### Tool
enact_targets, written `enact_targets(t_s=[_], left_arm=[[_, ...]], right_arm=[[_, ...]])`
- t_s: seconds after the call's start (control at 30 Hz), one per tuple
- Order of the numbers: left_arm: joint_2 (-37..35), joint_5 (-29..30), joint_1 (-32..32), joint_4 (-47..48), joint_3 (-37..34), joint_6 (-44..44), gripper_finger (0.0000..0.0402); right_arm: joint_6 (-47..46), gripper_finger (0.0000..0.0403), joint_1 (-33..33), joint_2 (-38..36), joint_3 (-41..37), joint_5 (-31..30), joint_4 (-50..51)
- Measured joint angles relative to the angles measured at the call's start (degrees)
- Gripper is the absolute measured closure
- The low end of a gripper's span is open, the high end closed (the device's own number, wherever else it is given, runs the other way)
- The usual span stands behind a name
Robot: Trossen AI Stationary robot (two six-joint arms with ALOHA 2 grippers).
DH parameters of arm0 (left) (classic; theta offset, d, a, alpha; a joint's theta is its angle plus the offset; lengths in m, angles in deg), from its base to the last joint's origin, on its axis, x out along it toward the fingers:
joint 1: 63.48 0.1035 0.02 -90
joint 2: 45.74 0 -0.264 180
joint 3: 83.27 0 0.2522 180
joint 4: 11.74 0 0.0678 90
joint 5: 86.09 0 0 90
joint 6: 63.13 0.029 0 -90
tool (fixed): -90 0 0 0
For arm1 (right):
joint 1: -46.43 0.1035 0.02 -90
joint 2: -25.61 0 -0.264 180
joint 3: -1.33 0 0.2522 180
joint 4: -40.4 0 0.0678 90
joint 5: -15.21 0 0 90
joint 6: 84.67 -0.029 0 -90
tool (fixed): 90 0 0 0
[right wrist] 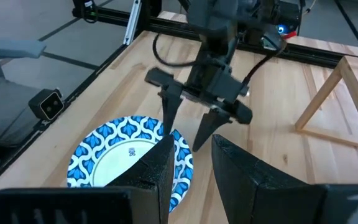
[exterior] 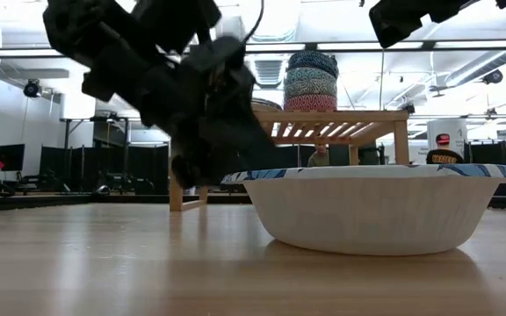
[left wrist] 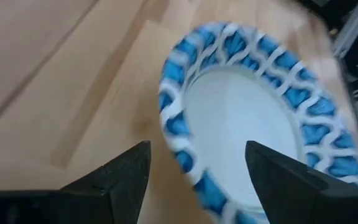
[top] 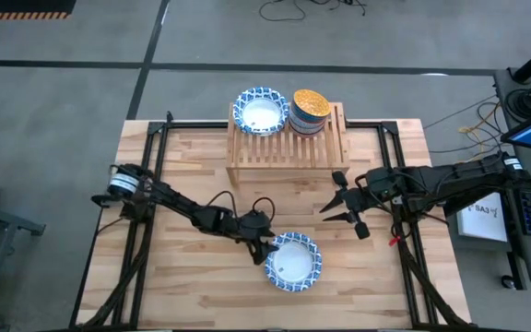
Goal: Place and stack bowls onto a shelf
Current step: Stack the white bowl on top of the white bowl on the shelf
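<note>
A wide blue-and-white bowl (top: 293, 261) sits upright on its base on the table's near middle, big in the low view (exterior: 367, 206). My left gripper (top: 267, 247) is open at the bowl's left rim (left wrist: 176, 140). One finger stands outside the rim and one over the inside, both pointing down (right wrist: 184, 134). My right gripper (top: 328, 208) hovers open above the table, right of the shelf's front. The shelf (top: 284, 148) carries one blue-and-white bowl (top: 259, 111) and a stack of several bowls (top: 309, 112) with an orange one on top.
The shelf stands at the table's far middle, with bare slats (top: 335, 138) in front of the bowls. Black frame rails (top: 146, 184) run along both table sides. People (exterior: 446, 154) are in the room behind; a person's leg (right wrist: 5, 118) is beside the table.
</note>
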Motion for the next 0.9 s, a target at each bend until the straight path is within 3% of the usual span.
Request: enact_targets(t_s=[0.2,0.3,0.4,0.5,0.57,0.9], left_arm=[[2.49,-1.31,0.0,-1.01,0.01,-2.48,0.0174],[2.58,-1.55,-0.07,-1.36,0.02,-2.38,0.0203],[2.51,-1.88,-0.11,-1.51,0.02,-2.37,0.0265],[2.49,-4.27,-0.09,-1.53,0.02,-3.34,0.0354],[2.2,-5.1,-0.11,-1.66,0.02,-5.08,0.0386],[-6.4,-10.23,0.65,-0.61,-0.13,-4.84,0.04]], right_arm=[[0.0,0.0305,0.0,0.0,-0.03,0.0,0.17],[-0.01,0.0305,0.0,0.0,-0.04,0.0,0.23],[0.02,0.0305,-0.02,0.0,-0.07,0.0,0.23],[0.03,0.0305,-0.02,0.0,-0.07,0.0,0.21],[0.03,0.0305,-0.02,0.0,-0.07,0.0,0.21],[0.21,0.0305,-0.02,0.0,-0.07,0.0,0.45]])
